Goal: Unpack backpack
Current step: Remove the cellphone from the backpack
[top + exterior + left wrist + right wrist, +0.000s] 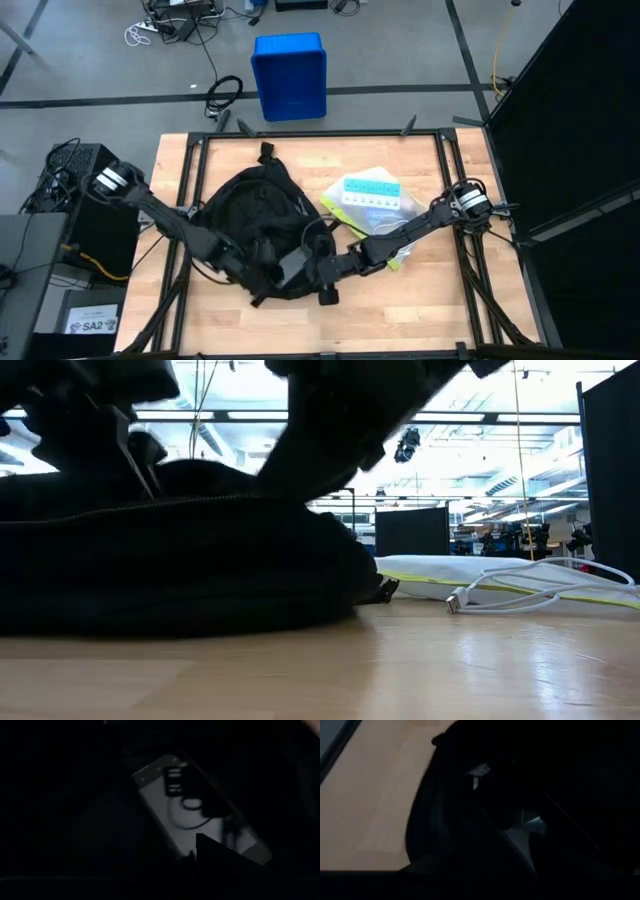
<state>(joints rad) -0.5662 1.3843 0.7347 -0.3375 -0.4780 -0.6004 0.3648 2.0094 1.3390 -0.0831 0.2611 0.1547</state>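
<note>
The black backpack (250,225) lies flat on the wooden table, left of the middle; it also fills the left of the low view (170,560). My left gripper (258,262) reaches in at the backpack's near side from the left. My right gripper (312,268) reaches in there from the right. A flat grey rectangular device (200,820) with a glossy face lies in the dark inside of the backpack, seen in the left wrist view. A grey patch of it shows between the two grippers in the high view (290,265). The dark hides what each gripper touches.
A light blue pill organiser (372,192) lies on a clear bag with a yellow-green edge (395,262), right of the backpack. A white cable (520,588) lies on the table there. A blue crate (289,75) stands on the floor beyond the far edge.
</note>
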